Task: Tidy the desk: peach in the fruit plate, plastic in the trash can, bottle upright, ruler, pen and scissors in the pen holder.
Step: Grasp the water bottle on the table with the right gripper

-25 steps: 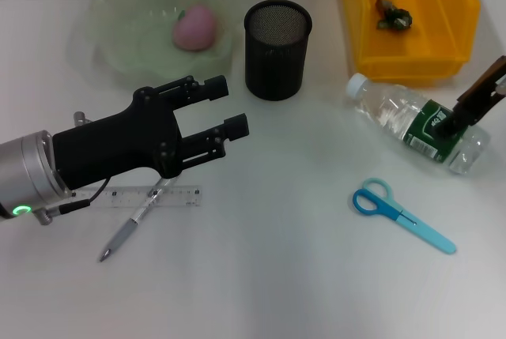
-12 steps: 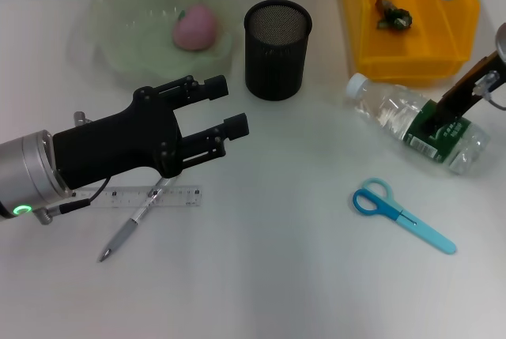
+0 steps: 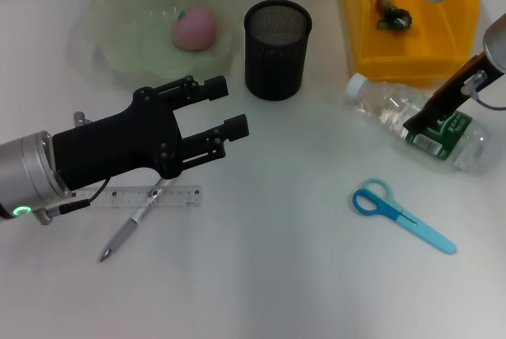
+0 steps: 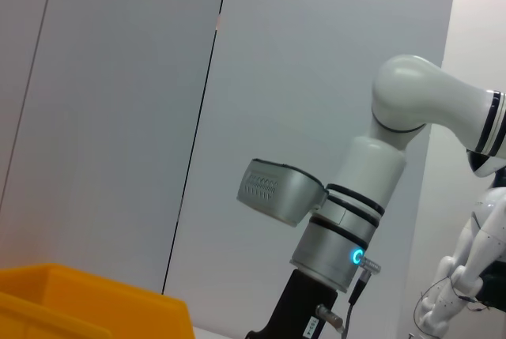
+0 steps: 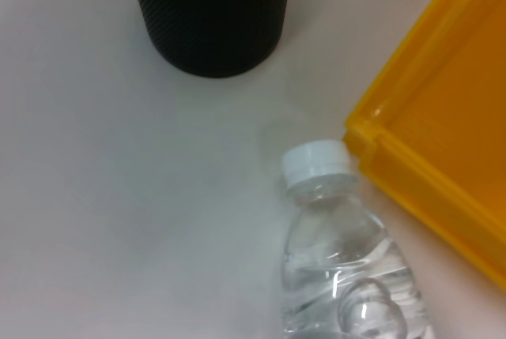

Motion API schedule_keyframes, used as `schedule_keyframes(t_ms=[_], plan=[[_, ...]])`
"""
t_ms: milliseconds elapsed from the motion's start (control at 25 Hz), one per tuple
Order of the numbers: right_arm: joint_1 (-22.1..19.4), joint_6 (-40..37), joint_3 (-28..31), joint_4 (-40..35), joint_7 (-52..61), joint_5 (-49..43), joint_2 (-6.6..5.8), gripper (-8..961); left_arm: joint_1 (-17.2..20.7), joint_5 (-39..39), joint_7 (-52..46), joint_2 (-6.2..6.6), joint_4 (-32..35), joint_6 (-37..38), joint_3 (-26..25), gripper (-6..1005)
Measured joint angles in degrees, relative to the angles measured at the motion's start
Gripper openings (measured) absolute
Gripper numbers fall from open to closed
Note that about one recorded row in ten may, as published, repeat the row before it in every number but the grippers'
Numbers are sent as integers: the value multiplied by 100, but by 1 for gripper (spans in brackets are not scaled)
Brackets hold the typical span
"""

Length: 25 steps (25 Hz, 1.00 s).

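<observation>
The bottle (image 3: 415, 122) lies on its side on the desk (image 3: 277, 260), at about 3 o'clock in the head view, its white cap (image 3: 357, 84) pointing toward 10 o'clock and nearly touching the yellow bin (image 3: 364, 31). The right gripper (image 3: 423, 122) reaches down from 2 o'clock onto the bottle's green label; whether its fingers are spread or pinching cannot be told. The left gripper (image 3: 225, 107) hovers at 9 o'clock with its fingers spread wide, gripping nothing. Under that arm lie the ruler (image 3: 158, 196) and the pen (image 3: 130, 224), the pen crossing the ruler. The scissors (image 3: 402, 214) rest at 4 o'clock, below the bottle. The black mesh pen holder (image 3: 277, 48) stands upright at 12 o'clock. The peach (image 3: 194, 26) sits in the green plate (image 3: 118, 31) at 11 o'clock, and a crumpled wrapper (image 3: 393, 13) lies inside the bin.
</observation>
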Motion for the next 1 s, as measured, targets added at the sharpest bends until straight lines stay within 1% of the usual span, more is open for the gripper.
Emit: schedule_keyframes(t_ms=[80, 480, 1000], plan=[[53, 83, 0, 173, -7, 0, -1, 779, 1, -2, 0, 0, 0, 6, 0, 661], [83, 278, 0, 425, -21, 5, 1, 785, 1, -50, 1, 0, 0, 11, 8, 661], [130, 394, 0, 609, -46, 0, 5, 782, -7, -53, 1, 0, 0, -10, 8, 661]])
